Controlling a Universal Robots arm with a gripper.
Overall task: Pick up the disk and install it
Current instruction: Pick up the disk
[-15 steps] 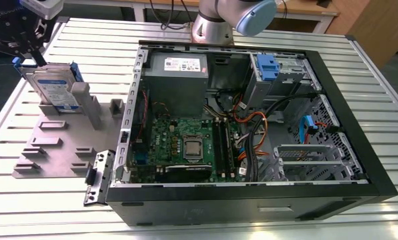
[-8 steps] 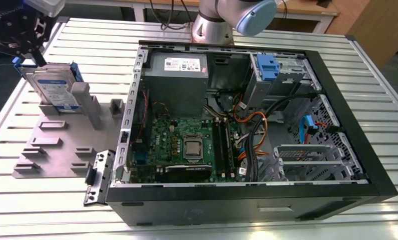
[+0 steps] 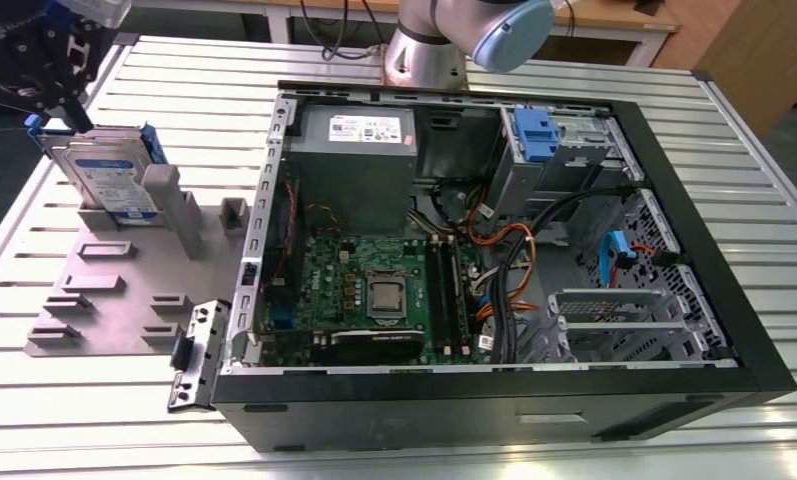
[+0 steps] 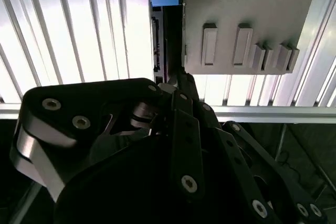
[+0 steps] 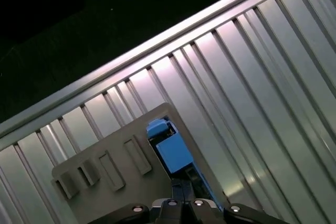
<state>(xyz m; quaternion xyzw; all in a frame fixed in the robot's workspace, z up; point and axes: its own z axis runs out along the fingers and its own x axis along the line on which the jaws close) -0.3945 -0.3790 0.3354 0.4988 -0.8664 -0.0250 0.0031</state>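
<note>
Pincer (image 3: 67, 122) at upright disk (image 3: 105, 180) in grey holder (image 3: 118, 290) — grip unclear; computer case (image 3: 438, 410) beside.

Exterior view: we look down at a slant from high and well back; the slatted table (image 3: 65, 420), the open computer case (image 3: 505, 395) and the grey holder (image 3: 118, 290) all fit;
First wrist view: we look down from close above the holder's edge;
Second wrist view: we look past the gripper (image 4: 177, 80), close, down the same edge;
Shared: all three hold the disk (image 3: 105, 175) standing in the holder
</note>
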